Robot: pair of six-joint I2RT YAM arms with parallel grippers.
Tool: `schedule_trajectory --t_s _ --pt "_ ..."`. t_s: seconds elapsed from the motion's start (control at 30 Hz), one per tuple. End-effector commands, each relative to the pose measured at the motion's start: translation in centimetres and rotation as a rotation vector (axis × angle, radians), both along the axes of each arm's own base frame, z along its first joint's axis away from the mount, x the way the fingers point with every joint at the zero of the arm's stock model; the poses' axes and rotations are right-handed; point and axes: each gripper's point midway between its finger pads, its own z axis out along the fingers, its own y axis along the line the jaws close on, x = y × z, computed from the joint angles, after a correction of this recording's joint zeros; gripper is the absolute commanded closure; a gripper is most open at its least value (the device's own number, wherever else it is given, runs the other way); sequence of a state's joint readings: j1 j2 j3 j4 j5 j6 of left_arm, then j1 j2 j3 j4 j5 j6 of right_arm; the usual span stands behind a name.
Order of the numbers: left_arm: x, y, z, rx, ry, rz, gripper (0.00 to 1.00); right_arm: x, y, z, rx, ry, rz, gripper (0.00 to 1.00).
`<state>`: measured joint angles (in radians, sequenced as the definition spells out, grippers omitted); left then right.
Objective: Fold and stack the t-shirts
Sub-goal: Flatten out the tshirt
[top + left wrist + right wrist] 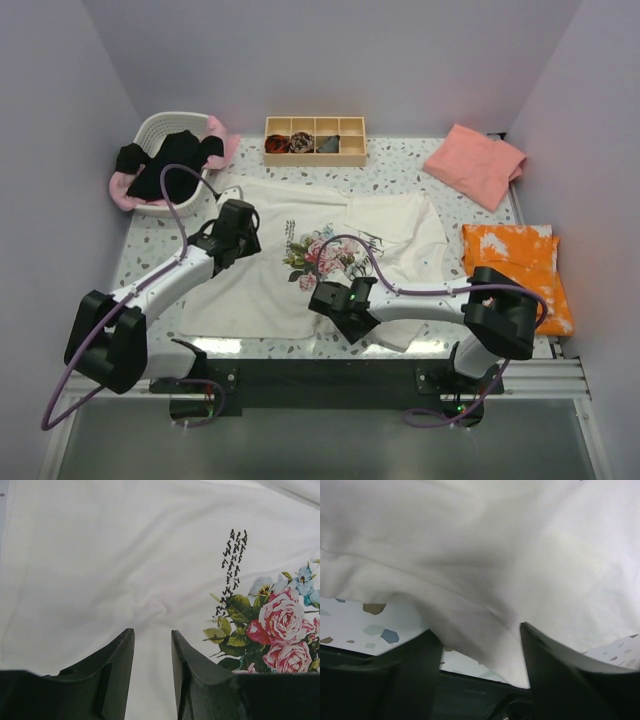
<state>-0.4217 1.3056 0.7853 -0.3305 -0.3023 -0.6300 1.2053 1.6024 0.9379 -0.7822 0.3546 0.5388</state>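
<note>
The cream-white t-shirt [270, 280] with the rose print [322, 255] lies spread on the table, its right side rumpled and partly folded over. My left gripper [240, 225] hovers over the shirt's upper left part, left of the print. In the left wrist view its jaws [152, 632] stand slightly apart over flat white cloth [100, 555], with the roses [282, 625] to the right. My right gripper [330, 300] is at the shirt's bottom hem. In the right wrist view [480, 627] it is open, with a fold of the hem [485, 630] between the jaws.
A salmon-pink shirt [475, 163] lies folded at the back right. An orange tie-dye one [515, 265] lies at the right edge. A white basket [170, 125] at the back left holds black [165, 165] and light pink [222, 140] shirts. A wooden tray [315, 140] holds rolled bundles.
</note>
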Motion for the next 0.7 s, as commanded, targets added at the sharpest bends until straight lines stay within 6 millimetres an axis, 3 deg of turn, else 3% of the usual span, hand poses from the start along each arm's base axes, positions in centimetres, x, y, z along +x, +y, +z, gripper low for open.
schedule_trajectory --t_s 0.0,0.13,0.2,0.37,0.43,0.53,0.57,0.67 --pt "0.6 0.0 -0.2 0.024 -0.019 -0.013 0.59 0.5 -0.2 1.2 -0.015 -0.025 -0.008 0.51" --pt "0.5 0.0 -0.8 0.033 -0.004 -0.016 0.59 0.1 -0.3 2.7 0.021 -0.011 -0.007 0.9" --pt "0.6 0.0 -0.8 0.031 -0.001 -0.018 0.59 0.3 0.1 4.2 0.049 -0.022 -0.003 1.0" --pt "0.7 -0.4 -0.8 0.023 -0.001 -0.039 0.57 2.4 -0.4 9.3 0.112 -0.076 0.001 1.0" --pt "0.8 -0.6 -1.0 0.023 0.005 -0.048 0.56 4.7 -1.1 10.7 0.139 -0.1 -0.029 0.99" --pt "0.8 -0.9 -1.5 0.022 0.023 -0.063 0.56 8.0 -2.6 11.7 0.131 -0.129 -0.072 0.96" --pt "0.8 -1.0 -1.7 0.019 0.029 -0.07 0.56 9.3 -3.3 11.2 0.098 -0.122 -0.094 0.96" --pt "0.9 -1.4 -2.3 0.014 0.048 -0.088 0.56 12.2 -2.7 11.0 0.068 -0.131 -0.066 0.96"
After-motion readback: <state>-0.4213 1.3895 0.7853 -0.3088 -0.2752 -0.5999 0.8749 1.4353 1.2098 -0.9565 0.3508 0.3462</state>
